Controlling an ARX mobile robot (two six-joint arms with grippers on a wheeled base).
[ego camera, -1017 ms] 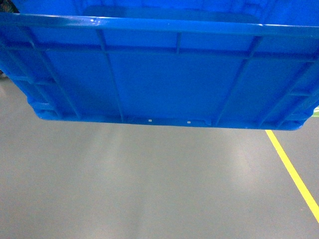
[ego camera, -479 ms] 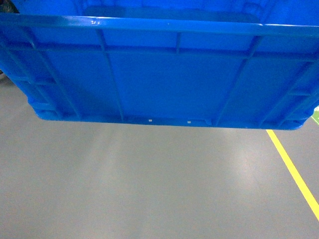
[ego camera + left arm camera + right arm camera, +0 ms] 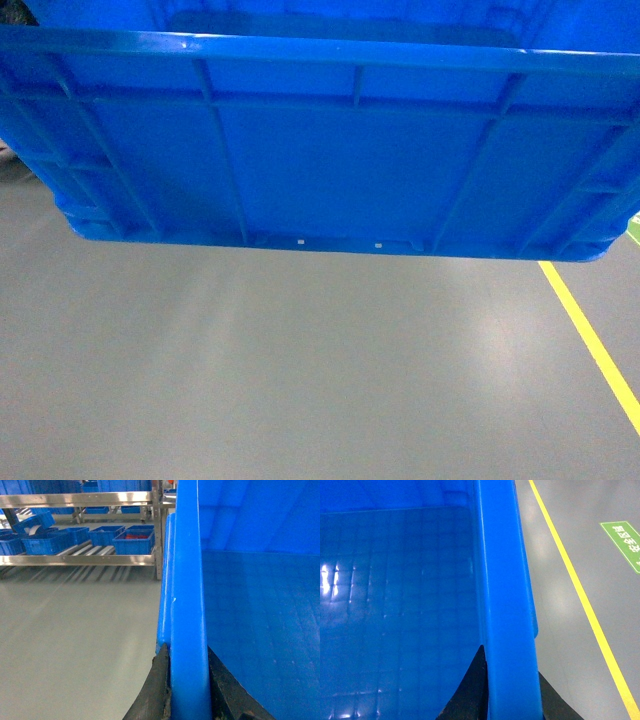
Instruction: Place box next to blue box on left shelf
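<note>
- A warehouse or factory floor: smooth grey sealed concrete floor [image 3: 300, 370] stretches beneath the carried box [image 3: 320, 150].
- A painted yellow lane line [image 3: 580, 595] runs along the floor just outside the right gripper [image 3: 512, 690], with a green floor marking [image 3: 625, 542] farther out beyond it.
- Well ahead of the left gripper [image 3: 187, 690] stands a steel roller rack [image 3: 80, 559] loaded with rows of small blue crates [image 3: 132, 541].

Black, tapered left gripper [image 3: 187, 690] and right gripper [image 3: 512, 690] jaws.
</note>
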